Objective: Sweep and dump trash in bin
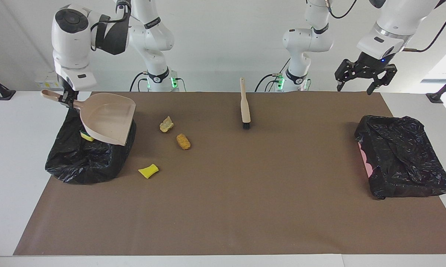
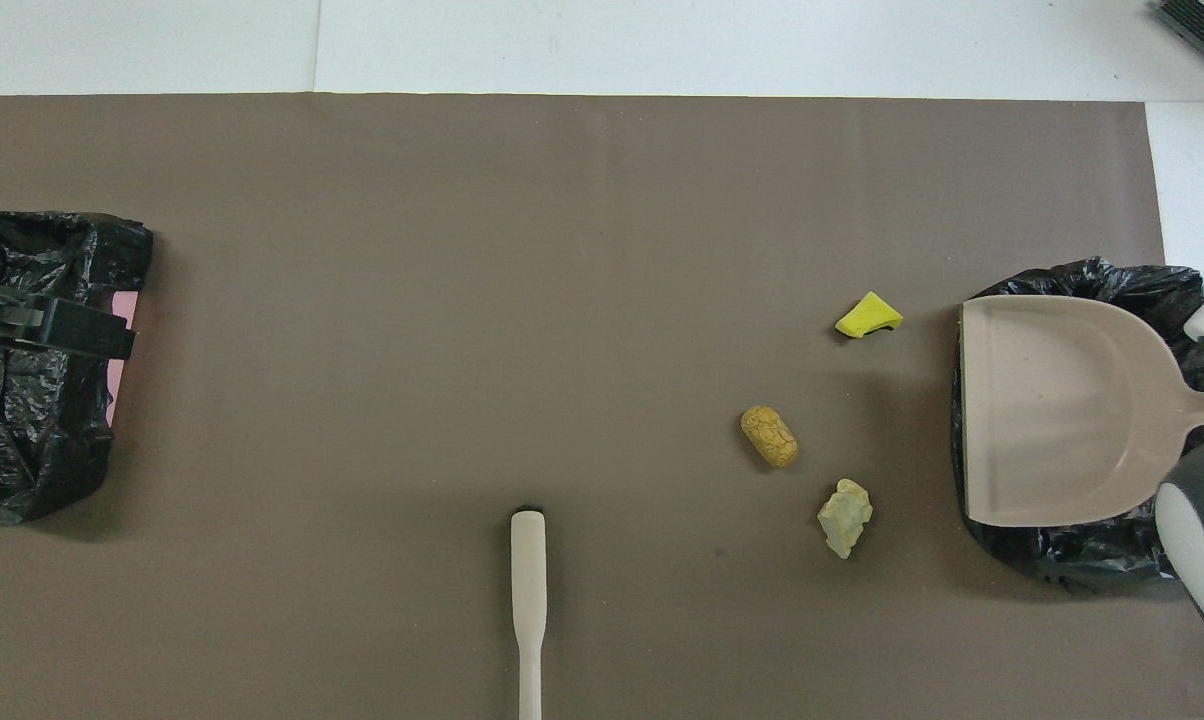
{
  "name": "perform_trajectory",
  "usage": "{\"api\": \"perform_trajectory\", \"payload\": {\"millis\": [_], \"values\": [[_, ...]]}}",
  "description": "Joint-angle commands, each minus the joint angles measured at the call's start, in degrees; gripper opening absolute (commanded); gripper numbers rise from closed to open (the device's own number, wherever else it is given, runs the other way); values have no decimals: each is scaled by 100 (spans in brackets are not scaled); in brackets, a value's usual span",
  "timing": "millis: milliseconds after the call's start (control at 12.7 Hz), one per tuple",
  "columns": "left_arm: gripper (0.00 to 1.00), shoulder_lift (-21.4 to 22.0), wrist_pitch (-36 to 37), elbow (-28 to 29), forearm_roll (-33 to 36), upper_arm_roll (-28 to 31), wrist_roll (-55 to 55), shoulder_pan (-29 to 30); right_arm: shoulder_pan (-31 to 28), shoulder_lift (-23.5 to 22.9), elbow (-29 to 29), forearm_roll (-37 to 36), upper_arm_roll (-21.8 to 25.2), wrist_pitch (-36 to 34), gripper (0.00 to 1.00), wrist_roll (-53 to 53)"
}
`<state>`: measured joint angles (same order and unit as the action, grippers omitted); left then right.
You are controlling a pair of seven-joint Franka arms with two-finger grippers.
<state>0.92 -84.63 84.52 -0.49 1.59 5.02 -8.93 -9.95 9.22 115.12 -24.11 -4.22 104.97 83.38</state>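
From the facing view, your right end effector (image 1: 68, 101) pinches the dustpan (image 1: 108, 118) handle over the bin (image 1: 89, 159) at the worktop's right-arm end; the pan could snag the liner. Left end effector (image 1: 364, 76) waits, spread. Overhead, three trash bits (image 2: 770, 436) sit beside the bin: a careless pass scatters them.

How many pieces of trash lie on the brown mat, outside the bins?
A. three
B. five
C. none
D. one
A: a yellow sponge piece, a beige lump and a golden-brown piece lie on the mat beside the bin under the dustpan.
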Motion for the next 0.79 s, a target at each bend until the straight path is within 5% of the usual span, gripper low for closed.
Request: {"api": "perform_trajectory", "payload": {"millis": [0, 707], "values": [[100, -179, 114, -269, 111, -71, 78, 127, 351, -367, -69, 590, -9, -90, 0, -802], [100, -13, 158, -165, 119, -212, 69, 233, 2171, -1808, -946, 2154, -18, 76, 0, -5300]]}}
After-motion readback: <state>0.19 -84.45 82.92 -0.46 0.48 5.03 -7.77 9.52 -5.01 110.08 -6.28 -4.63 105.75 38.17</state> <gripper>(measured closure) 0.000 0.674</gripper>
